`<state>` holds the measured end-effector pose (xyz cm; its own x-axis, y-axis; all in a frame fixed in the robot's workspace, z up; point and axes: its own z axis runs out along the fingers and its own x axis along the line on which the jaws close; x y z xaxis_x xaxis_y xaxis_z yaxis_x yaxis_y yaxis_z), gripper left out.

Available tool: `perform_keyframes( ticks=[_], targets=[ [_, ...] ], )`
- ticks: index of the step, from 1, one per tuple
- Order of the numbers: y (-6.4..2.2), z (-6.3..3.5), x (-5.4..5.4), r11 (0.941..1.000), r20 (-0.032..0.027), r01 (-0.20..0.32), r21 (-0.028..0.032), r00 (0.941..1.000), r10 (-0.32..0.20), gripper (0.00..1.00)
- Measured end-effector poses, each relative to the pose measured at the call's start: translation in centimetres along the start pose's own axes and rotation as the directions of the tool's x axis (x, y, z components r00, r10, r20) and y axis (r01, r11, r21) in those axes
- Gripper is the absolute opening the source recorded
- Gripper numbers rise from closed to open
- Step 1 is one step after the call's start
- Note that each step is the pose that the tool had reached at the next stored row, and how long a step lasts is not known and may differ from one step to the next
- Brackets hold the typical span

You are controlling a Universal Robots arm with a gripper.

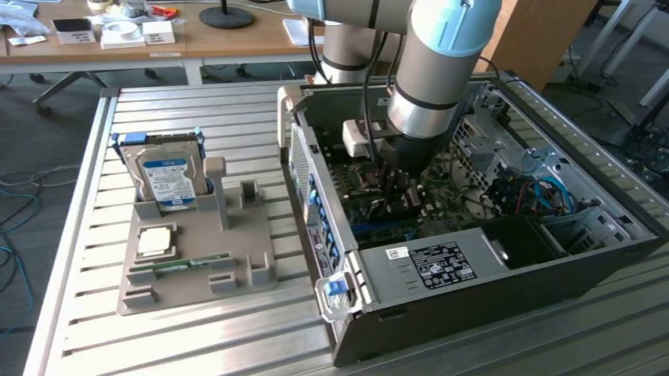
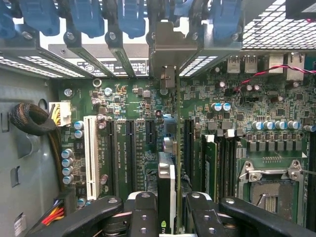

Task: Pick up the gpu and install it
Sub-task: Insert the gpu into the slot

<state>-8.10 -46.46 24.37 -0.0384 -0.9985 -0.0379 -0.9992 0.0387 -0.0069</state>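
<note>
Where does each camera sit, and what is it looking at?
Exterior view: off the arm, high up, looking down on the open black computer case; the grey-and-blue robot arm shows.
Wrist view: on the wrist, facing the green motherboard; the black gripper clamps the thin dark gpu card.
Shared: both show the motherboard and gripper.

arm point(image 1: 434, 70) reached down into open computer case point(image 1: 585, 262) | gripper point(image 1: 400, 202) sat low over motherboard point(image 1: 361, 223) | grey holder point(image 1: 246, 262) lay on slatted table point(image 1: 188, 337) at the exterior view's left | hard drive point(image 1: 168, 176) stood upright in holder | memory stick point(image 1: 193, 265) stood on its long edge in it
</note>
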Motion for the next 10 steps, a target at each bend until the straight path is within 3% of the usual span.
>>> perform_keyframes(
  ticks=[10],
  targets=[
    [0.14, 0.22, 0.05, 1.0, 0.0, 0.0, -0.0003, 1.0, 0.0, 0.27]
  ],
)
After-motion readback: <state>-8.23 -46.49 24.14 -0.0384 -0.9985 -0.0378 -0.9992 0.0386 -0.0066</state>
